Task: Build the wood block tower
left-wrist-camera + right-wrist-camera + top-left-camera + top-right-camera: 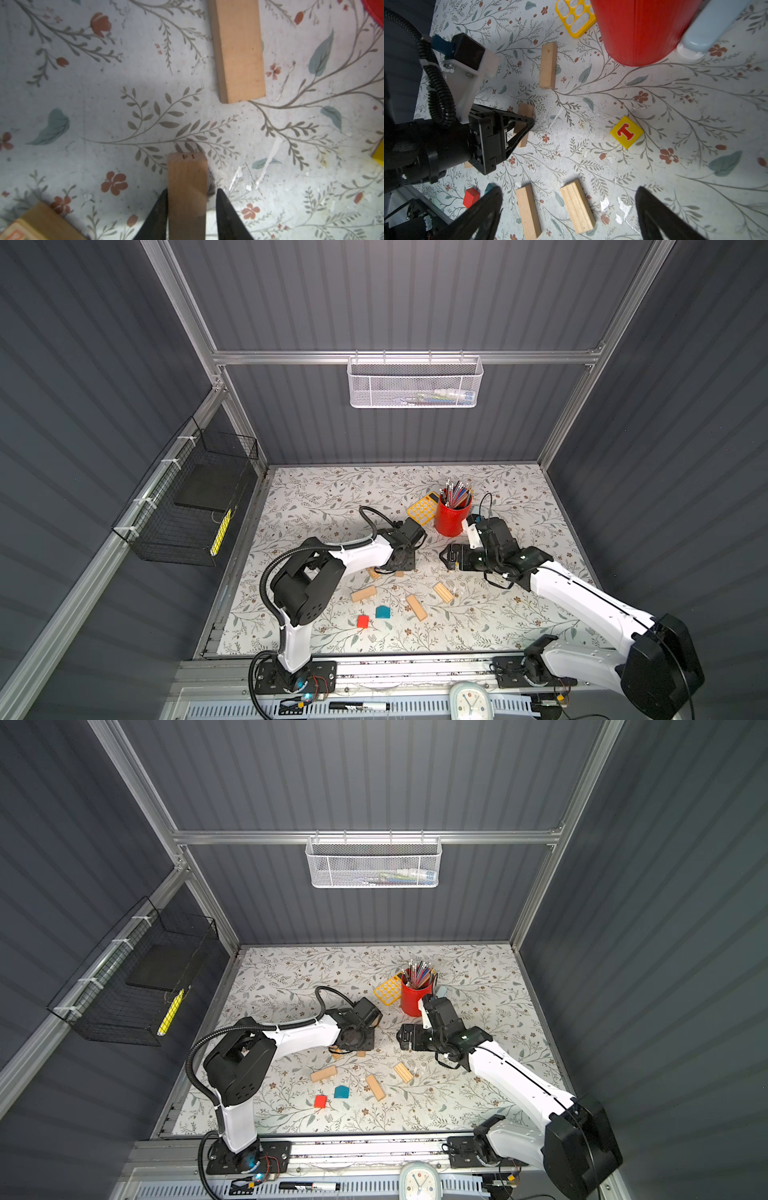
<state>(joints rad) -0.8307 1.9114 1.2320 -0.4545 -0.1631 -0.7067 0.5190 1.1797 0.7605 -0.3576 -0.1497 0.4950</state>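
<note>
Nearest the front edge, the red cube (363, 621) and the teal house block (383, 612) lie loose, with three spare planks (416, 607) scattered just behind. Nothing is stacked, so the tower is barely begun.

Mid-table, the left gripper (191, 193) straddles a numbered plank (187, 176) with its jaws narrow: one finger against the wood, a sliver of daylight at the other, so no real squeeze. Whether that plank sits flat on the mat I can't quite tell.

Opposite, the right gripper (449, 559) hangs spread wide, holding nothing, the yellow cube (626, 132) near it. Beyond lie the far plank (548, 66) and the red pencil cup (452, 516).

The danger — that touching finger dragging the plank askew on the lift, or the two wrists, so near, clipping each other.
</note>
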